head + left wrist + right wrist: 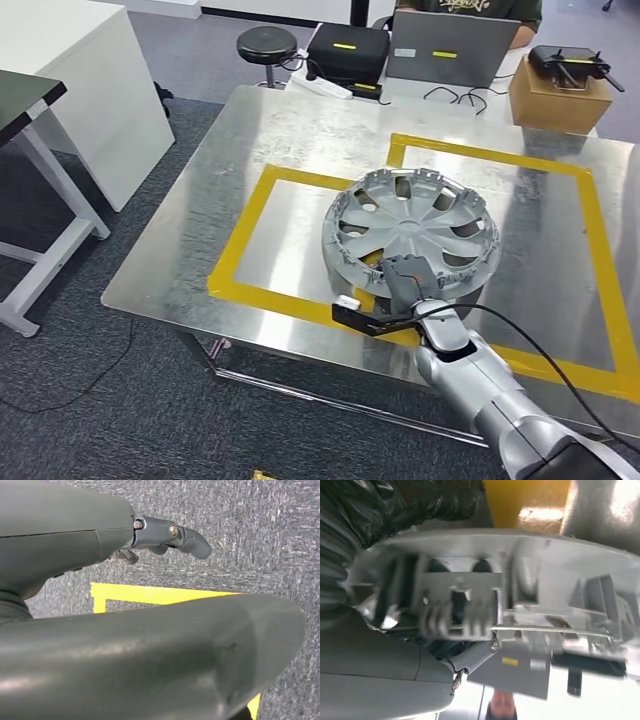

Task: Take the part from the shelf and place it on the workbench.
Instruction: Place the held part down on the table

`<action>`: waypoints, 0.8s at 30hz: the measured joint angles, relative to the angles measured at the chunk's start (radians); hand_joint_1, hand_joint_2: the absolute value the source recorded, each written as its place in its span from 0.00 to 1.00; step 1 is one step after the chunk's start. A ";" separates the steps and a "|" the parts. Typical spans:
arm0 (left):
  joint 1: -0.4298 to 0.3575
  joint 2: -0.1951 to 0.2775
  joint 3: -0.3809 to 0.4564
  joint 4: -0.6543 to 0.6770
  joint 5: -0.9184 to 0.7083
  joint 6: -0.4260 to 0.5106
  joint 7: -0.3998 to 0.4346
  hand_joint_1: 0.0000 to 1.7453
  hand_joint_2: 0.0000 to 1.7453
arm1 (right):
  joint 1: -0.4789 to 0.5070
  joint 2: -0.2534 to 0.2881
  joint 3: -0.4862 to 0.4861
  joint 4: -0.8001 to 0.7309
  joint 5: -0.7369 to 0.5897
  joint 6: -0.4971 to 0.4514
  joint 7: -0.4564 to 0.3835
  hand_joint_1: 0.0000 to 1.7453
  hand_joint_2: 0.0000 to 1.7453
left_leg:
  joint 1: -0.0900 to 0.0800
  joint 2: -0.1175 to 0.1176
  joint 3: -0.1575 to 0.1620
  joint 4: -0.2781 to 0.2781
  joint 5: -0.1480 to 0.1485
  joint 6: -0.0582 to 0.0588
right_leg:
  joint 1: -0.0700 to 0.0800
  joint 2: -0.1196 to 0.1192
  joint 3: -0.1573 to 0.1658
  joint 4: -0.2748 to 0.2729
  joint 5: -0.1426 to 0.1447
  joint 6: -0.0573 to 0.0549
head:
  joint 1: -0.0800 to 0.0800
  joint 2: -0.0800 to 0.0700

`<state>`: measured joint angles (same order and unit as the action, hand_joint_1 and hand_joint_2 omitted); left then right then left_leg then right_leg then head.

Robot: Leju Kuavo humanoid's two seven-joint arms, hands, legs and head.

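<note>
Hubcap [411, 228] on workbench [226, 200], right hand [407, 285] gripping.

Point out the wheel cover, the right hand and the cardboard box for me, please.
wheel cover [411, 232], head view, on its central hub.
right hand [406, 283], head view, on the back of the hand.
cardboard box [557, 102], head view, on its front face.

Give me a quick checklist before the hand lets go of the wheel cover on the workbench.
1. Right hand grips the wheel cover at its near rim: ok.
2. Cover over the workbench: ok.
3. Cover resting flat on the surface: cannot tell; the near edge looks lifted.
4. Cover inside one yellow tape frame: not ok, it straddles the tape.
5. Left hand holds nothing, hanging over carpet: ok.
</note>
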<state>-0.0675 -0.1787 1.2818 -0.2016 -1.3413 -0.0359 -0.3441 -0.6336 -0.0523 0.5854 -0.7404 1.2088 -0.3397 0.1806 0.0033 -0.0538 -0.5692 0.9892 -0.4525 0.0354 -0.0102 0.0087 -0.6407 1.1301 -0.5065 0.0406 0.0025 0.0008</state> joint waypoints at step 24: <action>0.018 -0.005 0.022 0.000 0.013 -0.052 -0.089 0.00 0.00 | 0.132 -0.118 -0.329 -0.044 -0.210 -0.132 -0.022 0.00 0.00 | -0.002 0.055 -0.014 0.015 -0.009 -0.026 | 0.007 -0.041 0.089 -0.143 0.026 -0.038 | -0.011 0.000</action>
<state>-0.0495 -0.1840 1.3039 -0.2018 -1.3285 -0.0876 -0.4333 -0.5014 -0.1700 0.2565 -0.7841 0.9986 -0.4718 0.1583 0.0018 0.0015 -0.5830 1.0041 -0.4611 0.0099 -0.0029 -0.0324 -0.5513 0.9875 -0.4806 0.0028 -0.0089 0.0008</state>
